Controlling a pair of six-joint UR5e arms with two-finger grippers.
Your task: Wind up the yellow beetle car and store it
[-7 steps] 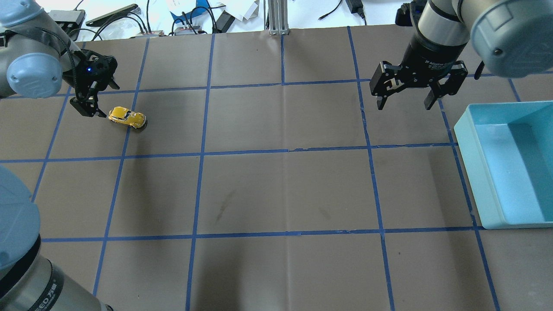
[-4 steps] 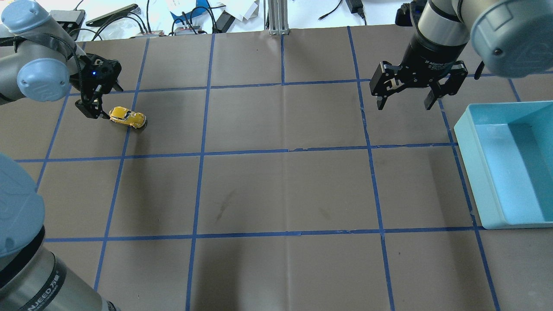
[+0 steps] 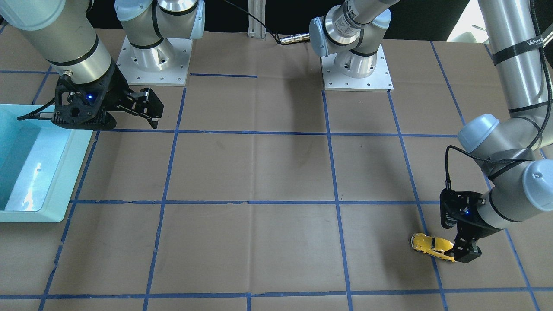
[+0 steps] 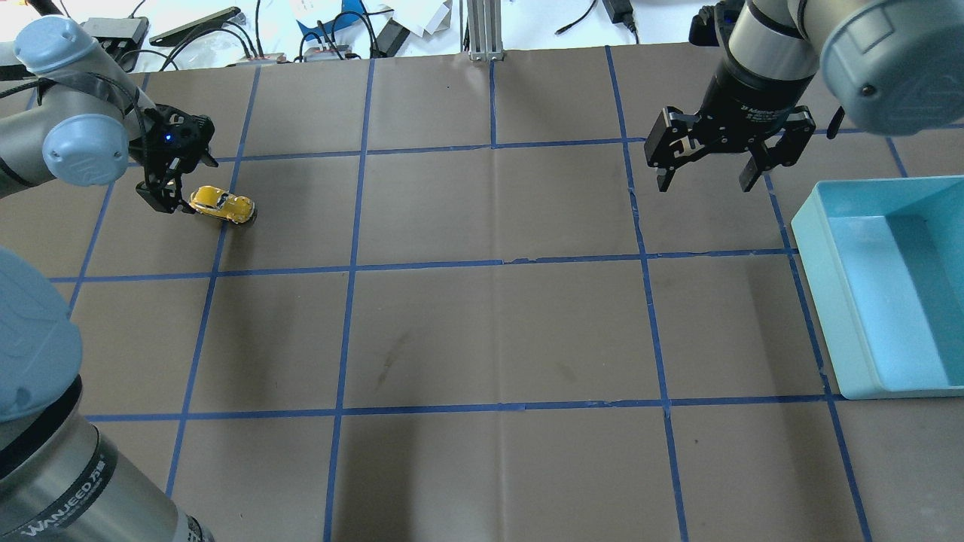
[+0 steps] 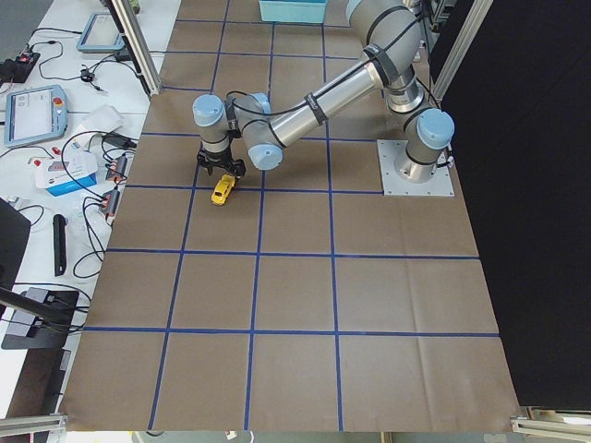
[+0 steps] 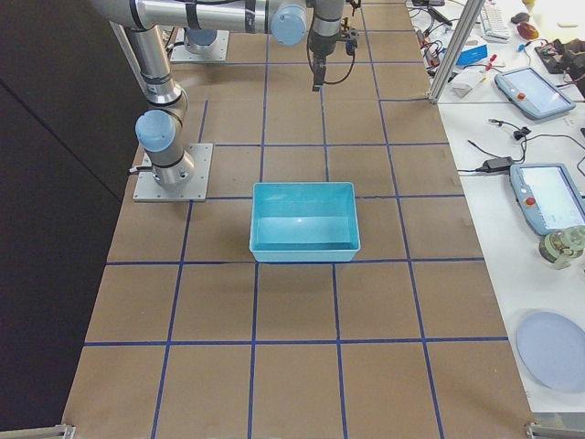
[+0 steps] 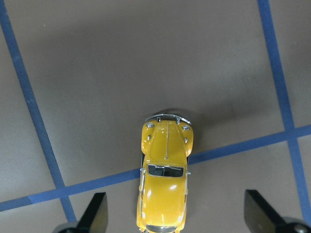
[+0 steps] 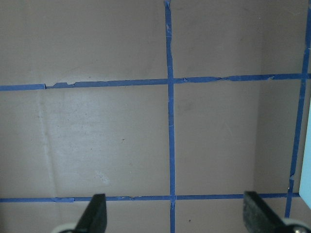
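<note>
Left pincer [image 4: 182,181] advanced; yellow beetle car [image 4: 222,205] noses away.

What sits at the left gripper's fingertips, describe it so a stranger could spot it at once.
On the brown table with the blue tape grid, go to the end away from the light blue tray. There the open left gripper hangs over one end of the yellow beetle car, parked across a tape line. It is the only small yellow thing on the table.

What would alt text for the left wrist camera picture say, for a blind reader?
A yellow beetle car sits on the brown table across a blue tape line, one end between the open left pincer's dark fingertips, touching neither.
</note>
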